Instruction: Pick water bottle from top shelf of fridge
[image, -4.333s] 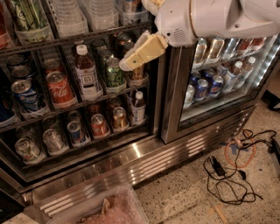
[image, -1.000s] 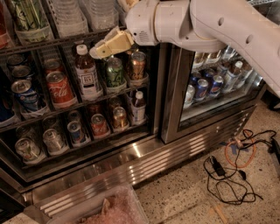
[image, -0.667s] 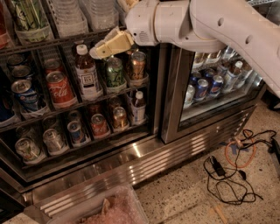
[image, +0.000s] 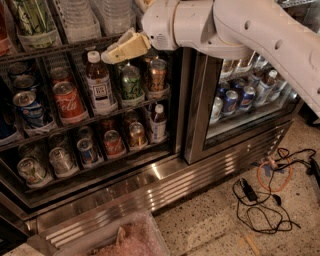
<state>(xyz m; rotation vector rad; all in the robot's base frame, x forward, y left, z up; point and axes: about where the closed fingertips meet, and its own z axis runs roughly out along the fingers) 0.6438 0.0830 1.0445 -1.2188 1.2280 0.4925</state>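
Observation:
The fridge (image: 150, 182) stands open on the left, with wire racks of cans and bottles. Two clear ribbed water bottles (image: 77, 19) (image: 116, 14) stand on the top shelf (image: 50, 50), cut off by the upper edge; their labels are out of view. My gripper (image: 111, 55), cream-coloured on a white arm, hangs just in front of the top shelf's front rail. It is below and slightly right of the right water bottle and holds nothing that I can see.
A white-capped brown-drink bottle (image: 99, 85) and cans such as a red cola can (image: 67, 102) fill the lower racks. The shut glass door (image: 250, 100) is to the right. Cables (image: 265, 195) lie on the floor. A clear bin (image: 125, 240) sits at the bottom.
Since the oldest frame my gripper has moved left, near the top shelf's rail. Over the last second it has barely moved.

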